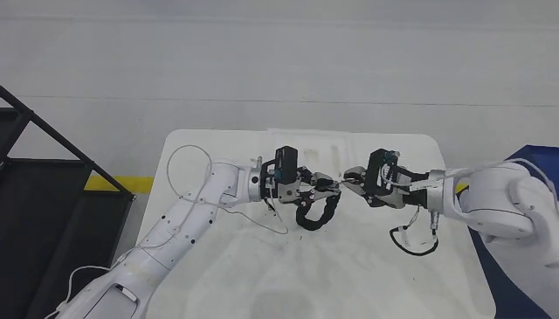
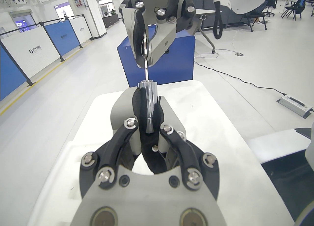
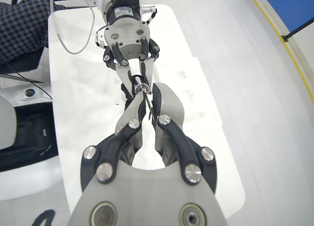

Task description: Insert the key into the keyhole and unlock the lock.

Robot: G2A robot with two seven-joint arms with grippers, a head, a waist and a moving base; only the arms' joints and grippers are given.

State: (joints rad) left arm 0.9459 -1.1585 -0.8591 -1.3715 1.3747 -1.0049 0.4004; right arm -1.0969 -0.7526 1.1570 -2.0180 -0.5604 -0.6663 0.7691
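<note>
The left gripper (image 1: 325, 184) is closed tight on the shiny lock (image 2: 148, 97), holding it up in the air over the middle of the tabletop (image 1: 262, 275), a bit nearer the far edge. The lock's black cable (image 1: 316, 214) hangs down under it. The right gripper (image 1: 352, 179) faces it and pinches the key (image 2: 145, 48), whose tip is right at the keyhole; I cannot tell how far in it is.
</note>
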